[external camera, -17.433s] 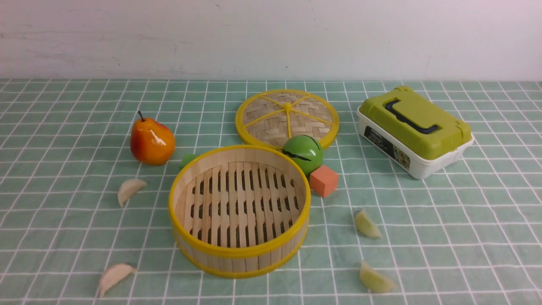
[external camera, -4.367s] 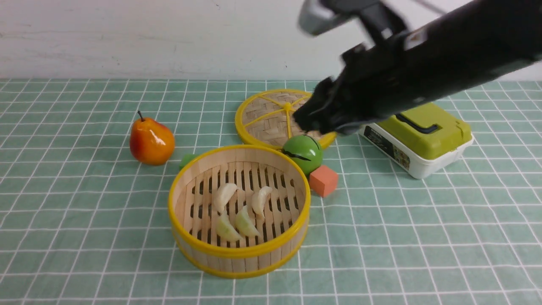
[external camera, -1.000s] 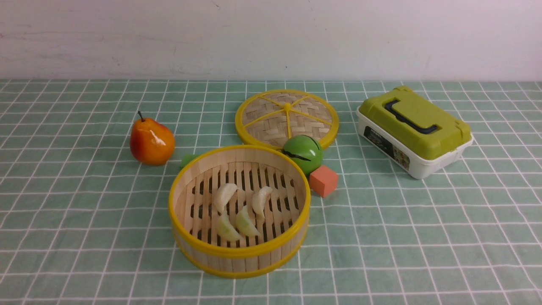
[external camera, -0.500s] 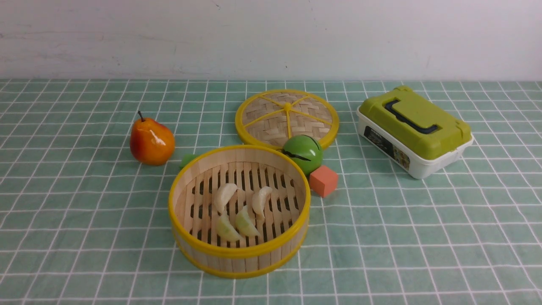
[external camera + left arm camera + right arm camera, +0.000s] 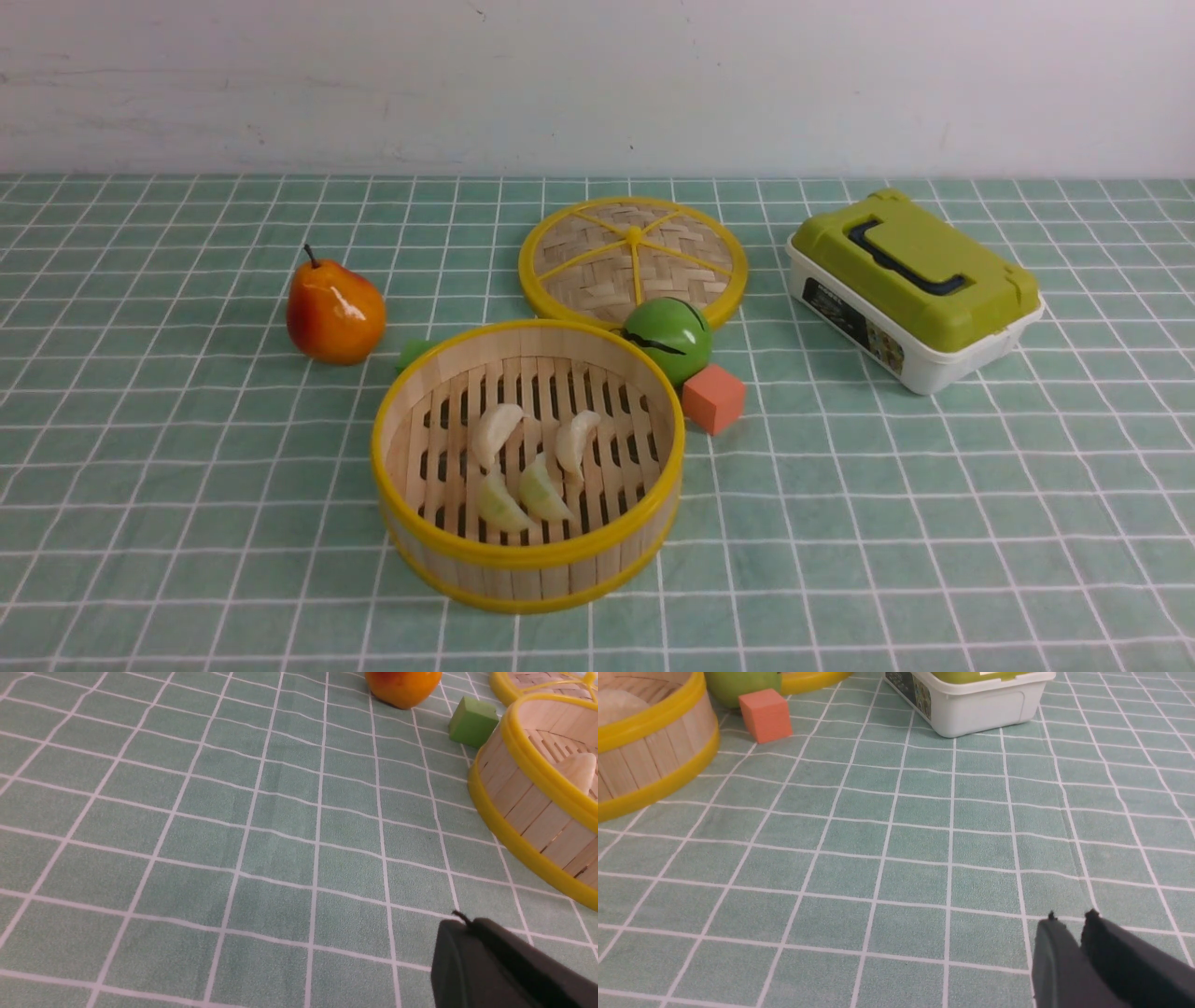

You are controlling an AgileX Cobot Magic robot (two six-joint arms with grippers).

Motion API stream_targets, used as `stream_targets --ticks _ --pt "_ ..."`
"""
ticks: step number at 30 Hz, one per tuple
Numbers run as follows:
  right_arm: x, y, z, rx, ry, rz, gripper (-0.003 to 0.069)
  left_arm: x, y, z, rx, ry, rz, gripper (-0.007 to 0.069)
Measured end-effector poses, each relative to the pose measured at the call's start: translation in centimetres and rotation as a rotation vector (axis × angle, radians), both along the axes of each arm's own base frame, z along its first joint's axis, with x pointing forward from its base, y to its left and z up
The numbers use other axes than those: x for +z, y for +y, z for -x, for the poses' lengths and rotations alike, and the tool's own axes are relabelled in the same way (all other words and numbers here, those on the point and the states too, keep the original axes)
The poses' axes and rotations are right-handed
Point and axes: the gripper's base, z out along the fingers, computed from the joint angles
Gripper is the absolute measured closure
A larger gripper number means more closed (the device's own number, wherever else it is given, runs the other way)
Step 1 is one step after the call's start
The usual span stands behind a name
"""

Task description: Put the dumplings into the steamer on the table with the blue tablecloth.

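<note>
All four dumplings (image 5: 526, 457) are sitting in the steamer (image 5: 528, 555); left gripper (image 5: 467, 926) is clenched, right gripper (image 5: 1069, 924) seemingly slightly parted, both empty. Little risk remains beyond the steamer being nudged.

The table (image 5: 934, 523) bears steamer (image 5: 527, 560), pear (image 5: 334, 313), box (image 5: 915, 289).

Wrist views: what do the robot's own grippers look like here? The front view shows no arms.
Only fingertips show. The left gripper is a matte dark grey-black wedge with a rounded tip and a tiny nub on top. The right gripper shows two matte dark grey fingers with small pointed tips, a narrow slit between them. No cables or markings visible.
</note>
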Motion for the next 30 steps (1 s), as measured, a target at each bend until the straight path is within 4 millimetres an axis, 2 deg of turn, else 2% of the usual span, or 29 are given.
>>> stream_targets --ticks 30 --pt "0.0 0.0 0.0 0.0 0.0 0.0 0.0529 0.0 0.0 0.0 0.0 0.0 0.001 0.0635"
